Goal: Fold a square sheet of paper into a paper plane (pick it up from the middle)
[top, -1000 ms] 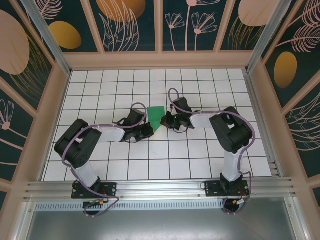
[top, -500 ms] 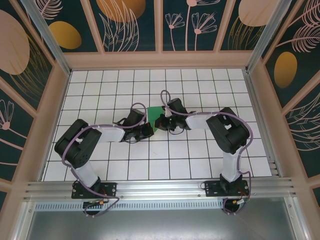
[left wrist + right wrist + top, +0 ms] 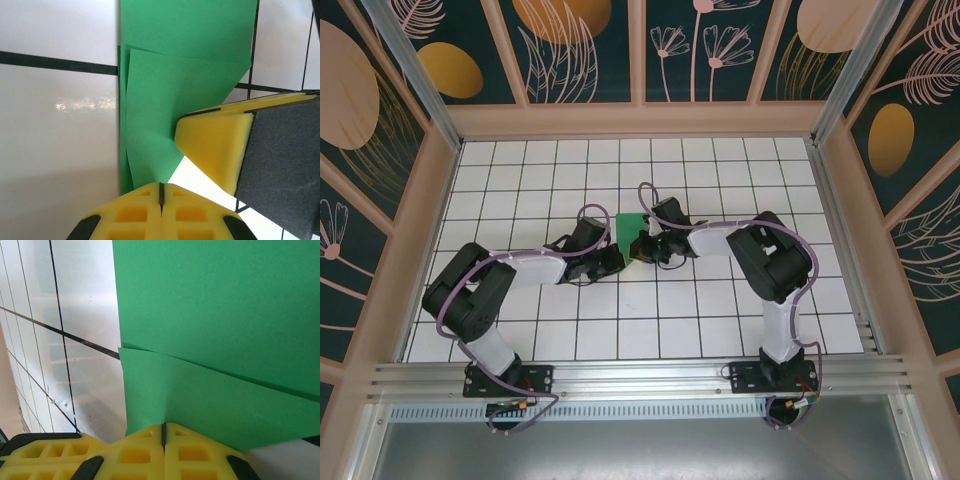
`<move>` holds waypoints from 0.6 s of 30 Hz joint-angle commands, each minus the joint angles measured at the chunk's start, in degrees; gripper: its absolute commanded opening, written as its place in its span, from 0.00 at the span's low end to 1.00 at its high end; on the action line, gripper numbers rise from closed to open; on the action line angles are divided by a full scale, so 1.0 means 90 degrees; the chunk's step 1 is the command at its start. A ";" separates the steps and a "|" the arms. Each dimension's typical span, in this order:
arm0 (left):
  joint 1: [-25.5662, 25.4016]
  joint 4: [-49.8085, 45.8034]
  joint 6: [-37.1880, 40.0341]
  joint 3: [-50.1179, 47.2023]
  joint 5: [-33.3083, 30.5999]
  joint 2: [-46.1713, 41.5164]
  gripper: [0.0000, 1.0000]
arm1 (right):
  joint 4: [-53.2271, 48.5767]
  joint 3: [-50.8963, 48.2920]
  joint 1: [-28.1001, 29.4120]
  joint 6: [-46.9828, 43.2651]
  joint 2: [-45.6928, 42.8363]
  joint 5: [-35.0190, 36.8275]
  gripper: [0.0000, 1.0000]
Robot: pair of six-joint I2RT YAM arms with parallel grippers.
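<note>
Paper takes the centre of the scene: the thin, bright green square sheet of paper [image 3: 630, 222] lies partly folded on the white table [image 3: 720, 180] ruled with black grid lines, between the two black arms and flat on the tiles near the middle of the grid.

In the left wrist view the sheet [image 3: 185, 75] carries a folded flap that narrows toward the left gripper [image 3: 161, 192], whose yellow foam jaws are pressed together at the flap's lower tip. A yellow foam finger [image 3: 210, 145] of the right arm, backed with dark grey, rests on the flap's edge beside it.

In the right wrist view the paper [image 3: 225, 315] shows one creased layer over another, and the right gripper [image 3: 162, 432] is closed, its tips touching the upper layer's edge.

From above, the left gripper [image 3: 613, 260] and right gripper [image 3: 642, 246] meet at the sheet's near edge. Dark teal wall panels [image 3: 580, 50] with floral patterns ring the table.
</note>
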 commanded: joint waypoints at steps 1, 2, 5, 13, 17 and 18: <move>0.0017 -0.0122 -0.0004 -0.0079 0.0081 0.0155 0.01 | -0.0140 0.0147 0.0016 -0.0139 0.0108 -0.0021 0.00; 0.0015 -0.0129 0.0000 -0.0088 0.0084 0.0156 0.01 | -0.0085 0.0137 0.0015 -0.0144 0.0089 -0.0067 0.00; 0.0021 -0.0287 0.0040 -0.0097 -0.0010 0.0158 0.00 | 0.0110 0.0095 0.0018 -0.0264 -0.0031 -0.0256 0.00; 0.0018 -0.0474 0.0039 -0.0149 -0.0189 0.0344 0.00 | 0.0012 0.0029 0.0084 -0.0511 -0.0051 -0.0430 0.00; 0.0017 -0.0494 -0.0005 -0.0167 -0.0228 0.0362 0.00 | -0.0231 0.0095 0.0087 -0.0597 0.0124 -0.0279 0.00; 0.0024 -0.0512 -0.0008 -0.0167 -0.0241 0.0367 0.00 | -0.0303 0.0132 0.0089 -0.0655 0.0155 -0.0250 0.00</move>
